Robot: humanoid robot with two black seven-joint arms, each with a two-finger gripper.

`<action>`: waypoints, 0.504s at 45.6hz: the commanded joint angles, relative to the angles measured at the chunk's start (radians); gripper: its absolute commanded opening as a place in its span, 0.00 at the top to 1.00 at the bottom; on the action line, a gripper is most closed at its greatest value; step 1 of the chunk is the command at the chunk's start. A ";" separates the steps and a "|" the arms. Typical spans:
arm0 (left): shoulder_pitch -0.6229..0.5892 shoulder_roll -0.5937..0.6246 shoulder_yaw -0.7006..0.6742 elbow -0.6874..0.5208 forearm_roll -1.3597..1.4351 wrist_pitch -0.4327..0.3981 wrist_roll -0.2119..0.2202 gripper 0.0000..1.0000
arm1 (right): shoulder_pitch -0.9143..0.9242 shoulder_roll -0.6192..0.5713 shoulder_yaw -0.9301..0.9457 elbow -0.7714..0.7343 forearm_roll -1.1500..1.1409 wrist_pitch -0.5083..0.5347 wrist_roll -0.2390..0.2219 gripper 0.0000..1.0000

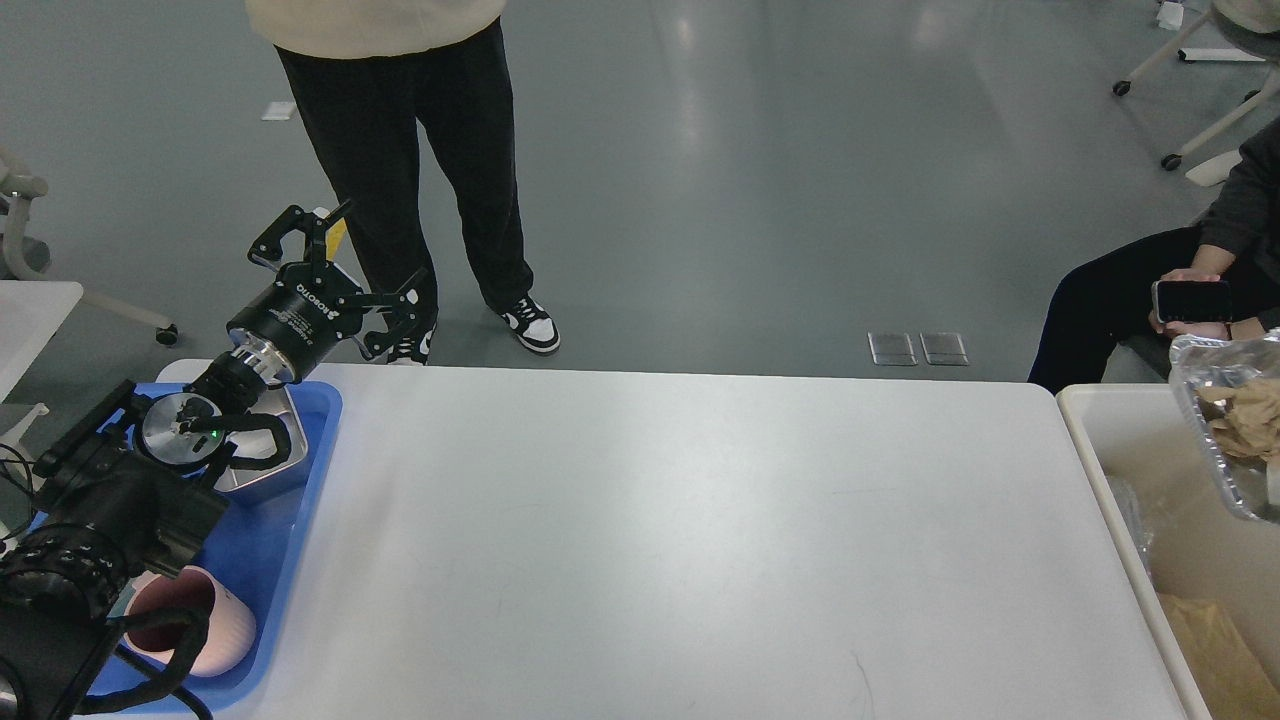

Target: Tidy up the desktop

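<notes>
over the blue tray [310, 480] holding a steel bowl [275, 470] and pink cup [215, 630], the left gripper [345, 270] hangs spread wide, empty, beside the desktop [680, 540] running left-right.

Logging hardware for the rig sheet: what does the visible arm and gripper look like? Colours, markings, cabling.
Only the left arm shows. Its links are matte black and bulky, with black cables looping loosely near the lower edge. A polished silver disc-shaped joint carries a small green light. The wrist has a silver ring, then a black cylindrical body with white ROBOTIQ lettering. The left gripper has two black, open-framed linkage fingers.
</notes>
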 commanded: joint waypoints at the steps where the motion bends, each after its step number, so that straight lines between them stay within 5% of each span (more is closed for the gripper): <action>1: -0.001 -0.012 0.000 0.005 -0.004 0.016 -0.006 0.03 | -0.024 0.030 -0.018 -0.019 0.011 -0.081 -0.004 1.00; 15: 0.000 -0.058 0.014 0.009 0.002 0.049 -0.019 0.03 | -0.058 0.092 -0.061 -0.022 0.017 -0.180 -0.007 1.00; 16: 0.000 -0.061 0.014 0.009 0.005 0.049 -0.022 0.03 | -0.058 0.097 -0.063 -0.022 0.017 -0.189 -0.007 0.89; 19: 0.000 -0.065 0.014 0.009 0.005 0.049 -0.022 0.03 | -0.058 0.103 -0.060 -0.022 0.018 -0.204 -0.007 0.04; 23: 0.000 -0.070 0.014 0.009 0.005 0.049 -0.024 0.03 | -0.067 0.106 -0.063 -0.022 0.020 -0.204 -0.005 0.00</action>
